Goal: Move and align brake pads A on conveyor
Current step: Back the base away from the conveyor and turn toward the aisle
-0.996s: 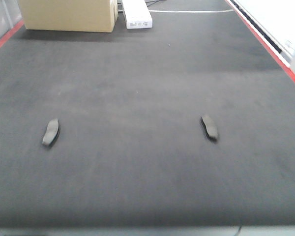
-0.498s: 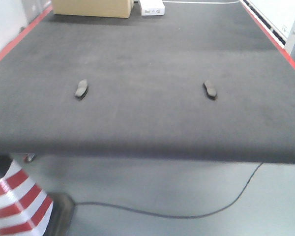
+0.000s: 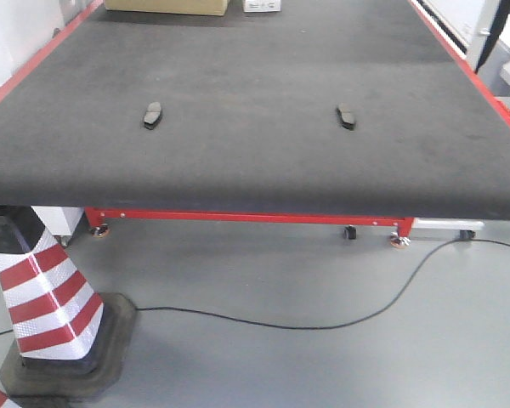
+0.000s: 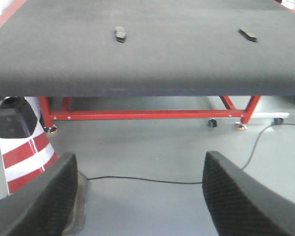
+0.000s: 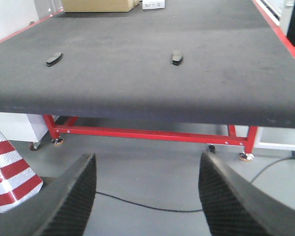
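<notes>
Black conveyor (image 3: 255, 161) far end cropped; two brake pads (image 3: 152, 116) (image 3: 346, 116) tiny; left pincer (image 4: 138, 158), right pincer (image 5: 146, 158) gaping, empty.

You can count two brake pads (image 3: 153, 116) (image 3: 346, 116) on the one conveyor (image 3: 255, 183), both well ahead of your left claw (image 4: 138, 160) and right claw (image 5: 147, 158). One striped cone (image 3: 42, 289) stands low to the left of the left claw, and one black cable (image 3: 289, 327) runs across the floor ahead of both.
</notes>
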`<state>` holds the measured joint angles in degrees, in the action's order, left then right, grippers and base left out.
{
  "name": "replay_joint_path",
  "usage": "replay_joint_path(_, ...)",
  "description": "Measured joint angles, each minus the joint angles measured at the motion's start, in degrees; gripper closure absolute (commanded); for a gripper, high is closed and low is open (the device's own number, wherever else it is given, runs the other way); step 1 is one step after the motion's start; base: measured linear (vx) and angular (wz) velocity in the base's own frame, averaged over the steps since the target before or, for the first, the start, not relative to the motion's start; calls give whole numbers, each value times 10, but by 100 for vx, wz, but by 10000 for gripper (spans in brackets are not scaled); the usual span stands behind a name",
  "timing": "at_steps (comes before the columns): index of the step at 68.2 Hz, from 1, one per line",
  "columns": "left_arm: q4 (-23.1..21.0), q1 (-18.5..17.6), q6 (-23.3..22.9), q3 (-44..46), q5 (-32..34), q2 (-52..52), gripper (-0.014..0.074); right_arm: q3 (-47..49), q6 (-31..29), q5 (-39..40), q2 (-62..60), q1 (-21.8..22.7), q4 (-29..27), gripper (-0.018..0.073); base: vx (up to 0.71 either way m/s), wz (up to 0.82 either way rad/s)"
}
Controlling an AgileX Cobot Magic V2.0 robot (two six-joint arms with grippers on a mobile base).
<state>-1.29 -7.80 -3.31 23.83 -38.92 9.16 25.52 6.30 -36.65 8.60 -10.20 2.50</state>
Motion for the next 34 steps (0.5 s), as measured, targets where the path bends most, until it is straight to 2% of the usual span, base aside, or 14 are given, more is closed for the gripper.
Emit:
replay_joint_path(16,0,0,0,0,0,0,84,0,0,0,0,0,-2,120,-20,-33)
replay_joint_path(34,0,0,0,0,0,0,84,0,0,0,0,0,-2,120,-19,-79)
